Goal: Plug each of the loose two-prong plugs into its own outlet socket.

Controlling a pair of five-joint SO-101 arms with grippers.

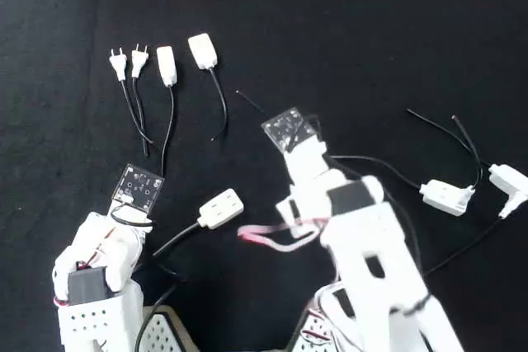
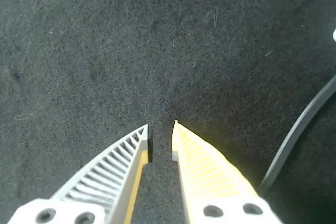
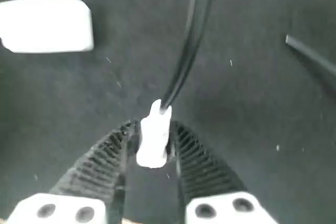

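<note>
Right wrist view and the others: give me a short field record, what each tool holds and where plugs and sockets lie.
right tool: shut on white plug, black cable leading away
left tool: narrowly open, empty, over the black cloth
loose plugs: two, side by side, far left in the high view
far sockets: two, just right of those plugs
near socket: cabled, between the two arms
right-side pieces: two white, cabled; type unclear

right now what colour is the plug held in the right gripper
The plug is white, its cord black; best seen in the right wrist view.
</note>
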